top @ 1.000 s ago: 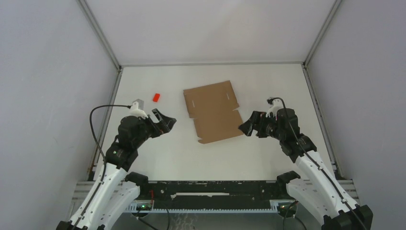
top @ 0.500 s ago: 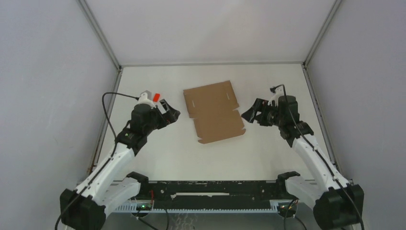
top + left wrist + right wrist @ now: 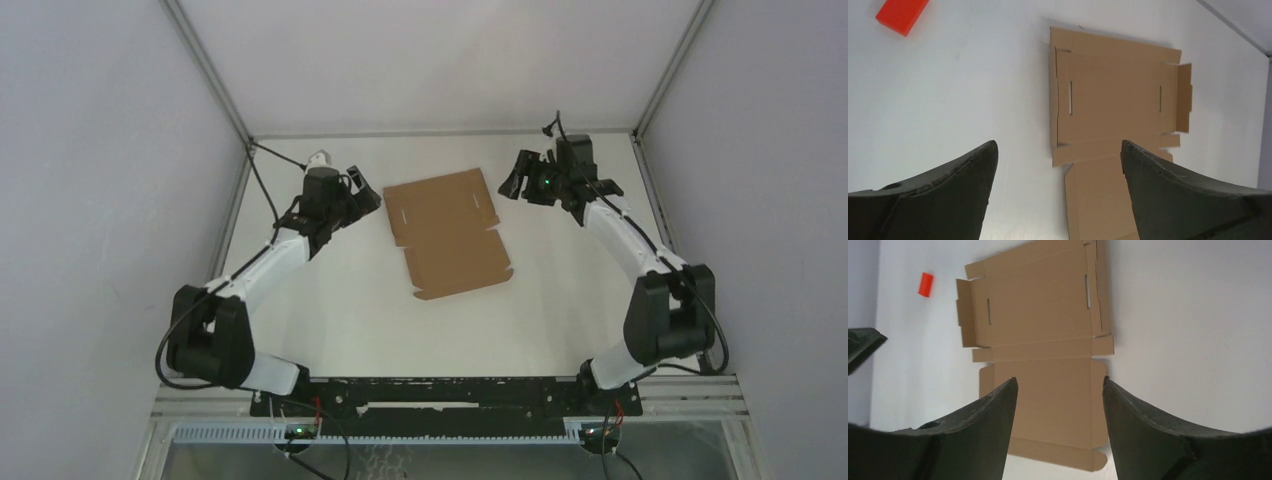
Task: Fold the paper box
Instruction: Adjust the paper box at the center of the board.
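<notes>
The paper box (image 3: 445,233) lies flat and unfolded on the middle of the table (image 3: 350,310) with the side flaps of its far half standing up, and the main fold is yet to be made. The left claw (image 3: 365,197) and right claw (image 3: 518,182) hover released and empty off the box's far left and far right corners, touching nothing. Bare surface borders every box edge; only a small red block (image 3: 902,15) sits left of the box.

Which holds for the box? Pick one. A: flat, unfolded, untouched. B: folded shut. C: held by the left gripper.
A: the box lies flat with its halves spread, and the left gripper and right gripper both stand apart from it.
</notes>
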{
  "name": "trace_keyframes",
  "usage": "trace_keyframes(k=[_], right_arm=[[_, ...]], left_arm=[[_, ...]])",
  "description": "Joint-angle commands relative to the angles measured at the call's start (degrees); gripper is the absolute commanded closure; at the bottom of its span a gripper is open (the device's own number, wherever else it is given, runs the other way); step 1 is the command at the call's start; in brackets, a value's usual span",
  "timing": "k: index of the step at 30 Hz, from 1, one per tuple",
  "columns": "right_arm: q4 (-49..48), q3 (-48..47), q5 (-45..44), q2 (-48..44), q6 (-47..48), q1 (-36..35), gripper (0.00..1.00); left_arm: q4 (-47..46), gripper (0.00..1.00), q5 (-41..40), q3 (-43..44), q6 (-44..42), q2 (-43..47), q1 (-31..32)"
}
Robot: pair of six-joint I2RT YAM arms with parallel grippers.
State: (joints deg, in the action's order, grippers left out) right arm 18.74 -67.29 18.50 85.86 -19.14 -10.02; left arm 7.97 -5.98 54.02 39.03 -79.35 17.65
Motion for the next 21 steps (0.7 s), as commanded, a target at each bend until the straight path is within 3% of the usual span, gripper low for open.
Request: trace_keyframes(k=[1,9,15,21], right_arm=[[4.52,-7.25,-3.99,5.84,5.55,-2.55,0.28],[10.66,-1.68,-12.54,5.54,2.55,-8.09,0.25],[9.58,8.51,-12.46,-2.39,-3.43,-15.28,0.22],[6.07,19.39,-13.41,-12.33,-15.52,-18.24,0.2]], left_arm=[[-1.34,0.02,1.95,8.55,-1.66,-6.44,-1.93],[-1.99,0.02,4.19,13.19,-2.52,-12.1,-3.69],[-3.74,0.02,9.4,15.92,-3.8,-15.72,-3.92],[-6.6,0.03,11.16,10.2,-1.94,-12.79,-3.85]])
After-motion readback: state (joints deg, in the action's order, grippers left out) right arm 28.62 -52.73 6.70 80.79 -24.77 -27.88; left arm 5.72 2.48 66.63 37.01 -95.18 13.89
